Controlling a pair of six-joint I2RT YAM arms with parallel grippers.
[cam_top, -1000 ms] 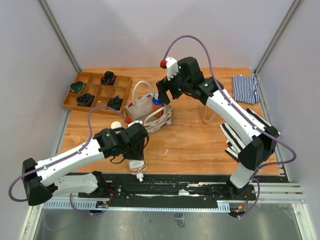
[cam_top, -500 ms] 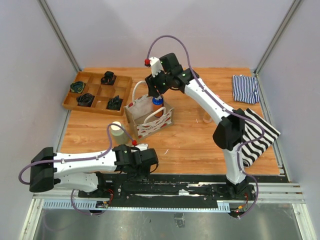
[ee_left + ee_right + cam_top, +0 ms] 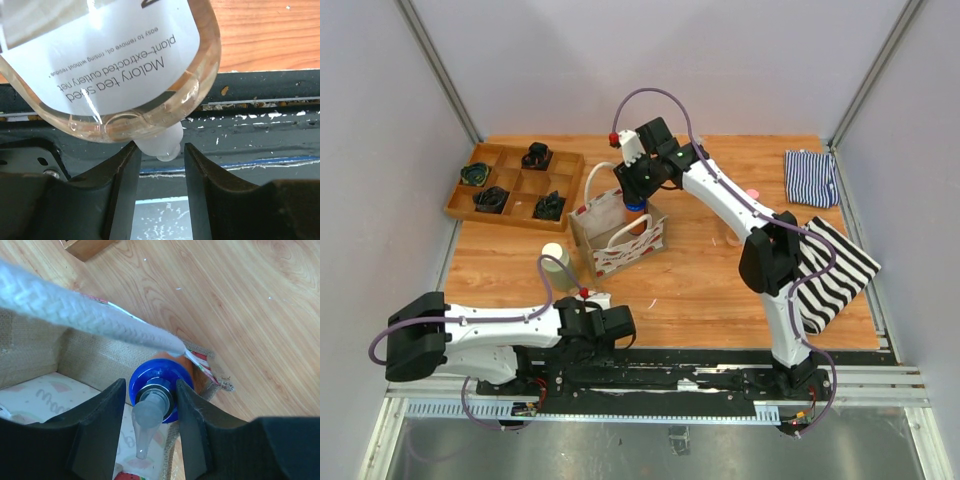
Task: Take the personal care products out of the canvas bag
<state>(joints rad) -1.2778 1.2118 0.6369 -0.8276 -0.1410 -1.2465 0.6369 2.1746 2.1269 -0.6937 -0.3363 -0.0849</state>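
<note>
The canvas bag [image 3: 620,240] stands mid-table with its white handle [image 3: 90,315] looped up. An orange-brown bottle with a blue pump cap [image 3: 139,385] stands inside it. My right gripper [image 3: 635,195] [image 3: 150,385] hangs over the bag and straddles the pump neck; it is open, with narrow gaps on both sides. My left gripper [image 3: 598,330] [image 3: 160,150] is at the table's front edge. A clear bottle with a white label [image 3: 125,65] lies just beyond its tips. The bottle's white cap [image 3: 162,145] sits between the open fingers. A cream-capped bottle [image 3: 556,258] stands left of the bag.
A compartmented wooden tray [image 3: 515,180] with small black objects sits at the back left. A black-and-white striped cloth [image 3: 835,265] lies at the right, and a blue-striped cloth [image 3: 812,178] behind it. The black base rail [image 3: 260,100] runs along the front edge.
The right gripper has come down over the bag and its jaws have narrowed around the blue pump. The left arm has come down to the clear bottle at the front edge.
</note>
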